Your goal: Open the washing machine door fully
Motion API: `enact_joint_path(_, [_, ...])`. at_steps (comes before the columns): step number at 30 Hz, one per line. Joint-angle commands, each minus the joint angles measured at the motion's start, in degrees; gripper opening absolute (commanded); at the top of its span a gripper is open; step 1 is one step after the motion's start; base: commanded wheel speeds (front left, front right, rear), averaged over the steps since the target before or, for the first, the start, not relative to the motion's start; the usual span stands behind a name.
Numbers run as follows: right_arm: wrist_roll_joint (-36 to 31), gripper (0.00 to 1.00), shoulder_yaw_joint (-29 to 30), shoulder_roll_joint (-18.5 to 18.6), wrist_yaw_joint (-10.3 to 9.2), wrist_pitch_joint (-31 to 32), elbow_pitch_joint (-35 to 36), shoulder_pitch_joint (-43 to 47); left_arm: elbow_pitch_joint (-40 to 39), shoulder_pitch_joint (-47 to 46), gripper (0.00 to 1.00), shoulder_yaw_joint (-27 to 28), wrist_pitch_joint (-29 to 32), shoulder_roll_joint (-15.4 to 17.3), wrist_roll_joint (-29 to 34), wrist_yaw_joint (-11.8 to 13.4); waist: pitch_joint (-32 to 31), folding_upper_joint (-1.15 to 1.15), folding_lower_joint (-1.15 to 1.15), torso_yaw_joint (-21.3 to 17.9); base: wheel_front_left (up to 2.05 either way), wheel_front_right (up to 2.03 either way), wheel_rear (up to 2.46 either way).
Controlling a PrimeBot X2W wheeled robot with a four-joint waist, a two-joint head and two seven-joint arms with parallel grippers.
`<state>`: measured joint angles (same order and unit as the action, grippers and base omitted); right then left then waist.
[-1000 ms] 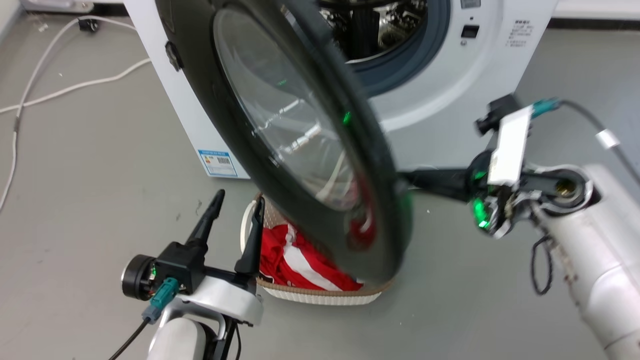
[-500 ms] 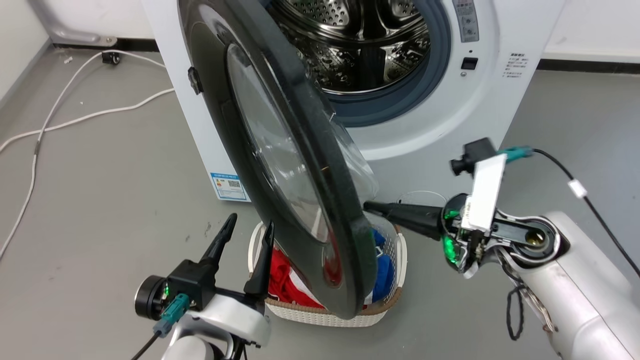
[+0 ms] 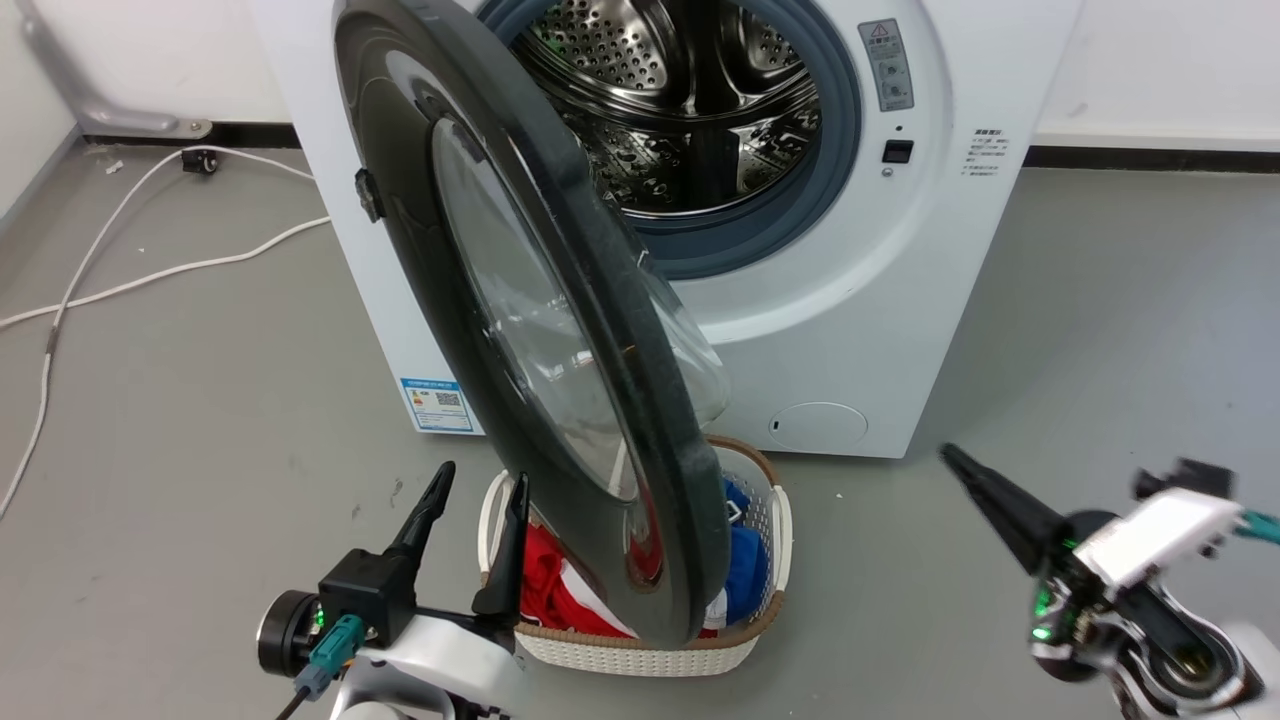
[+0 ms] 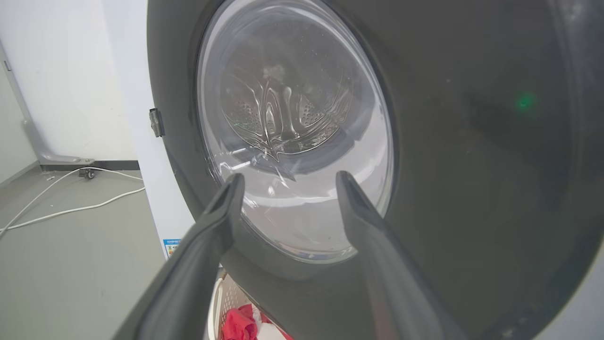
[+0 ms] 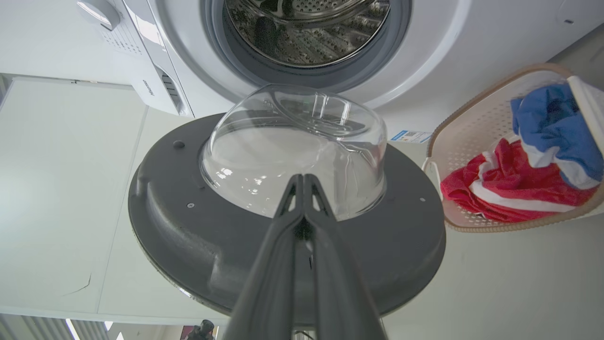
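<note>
Pulled back since 0.5 s ago: R gripper was at the door's free edge, now sits well apart from it, low on the right over the floor. Head cam has shifted too; door angle looks much the same.

R gripper fingers are pressed together, nothing btwn them. In its wrist view the tip points at the door's inner side, w/ the clear glass bowl bulging toward the drum.

Door hangs from the washer's left front edge, swung partway out, approx edge-on to the head cam, not fully open. Drum is exposed.

L gripper has fingers apart, empty, low by the basket's left rim. Its wrist view has the tips facing the door's outer face, no contact seen.

Basket stands on the floor at the washer's lower front edge, under the door's bottom edge, w/ red and blue clothes inside. White cable trails over the floor on the left.
</note>
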<state>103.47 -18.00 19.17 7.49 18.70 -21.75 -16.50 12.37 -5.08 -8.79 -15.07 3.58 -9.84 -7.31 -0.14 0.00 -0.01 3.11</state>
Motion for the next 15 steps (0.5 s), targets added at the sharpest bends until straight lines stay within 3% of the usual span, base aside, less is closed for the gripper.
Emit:
enact_joint_path(1, [-1.11, 0.0, 0.7, 0.81, 0.0, -1.68, 0.68, 1.61, -0.15, 0.52, 1.0, 0.25, -0.14, 0.26, -0.12, 0.22, -0.16, 0.0, 0.01, -0.3, 0.0, 0.0, 0.0])
enact_joint_path(2, [-2.38, 0.0, 1.25, 1.28, 0.0, -3.87, 1.55, 3.25, -0.17, 0.67, 1.0, 0.52, -0.14, 0.32, -0.06, 0.2, -0.25, 0.0, 0.01, -0.52, 0.0, 0.0, 0.0])
enact_joint_path(3, [-4.32, 0.07, 1.49, 1.91, 0.01, -6.12, 2.45, 4.8, -0.19, 0.92, 1.0, 0.73, -0.14, 0.35, 0.01, 0.19, -0.35, 0.0, 0.01, -0.75, 0.0, 0.0, 0.0])
enact_joint_path(4, [-6.24, 0.44, 1.66, 2.51, 0.0, -8.44, 3.14, 6.24, -0.2, 1.2, 1.0, 0.93, -0.14, 0.37, 0.06, 0.21, -0.46, 0.0, 0.01, -0.96, 0.0, 0.0, 0.0])
enact_joint_path(5, [-7.77, 0.89, 1.77, 2.87, 0.01, -10.45, 3.69, 7.51, -0.17, 1.42, 1.0, 1.13, -0.14, 0.39, 0.1, 0.27, -0.58, 0.0, 0.01, -1.18, 0.0, 0.0, 0.0])
enact_joint_path(6, [-9.2, 1.0, 2.05, 3.07, 0.01, -12.61, 4.26, 8.65, -0.15, 1.56, 1.0, 1.24, -0.14, 0.42, 0.14, 0.31, -0.69, 0.0, 0.01, -1.37, 0.0, 0.0, 0.0])
enact_joint_path(10, [-18.16, 1.0, 1.61, 4.64, 0.0, -21.59, 4.18, 12.1, -0.11, 2.14, 1.0, 1.82, -0.14, 0.41, 0.1, 0.42, -1.42, 0.0, 0.01, -2.06, 0.0, 0.0, 0.0])
enact_joint_path(15, [-35.19, 1.0, 2.29, 6.36, 0.0, -31.64, -0.41, 11.45, 0.39, 2.45, 1.0, 2.44, -0.14, 0.51, 0.1, 0.45, -1.92, 0.0, 0.01, -2.63, 0.0, 0.0, 0.0])
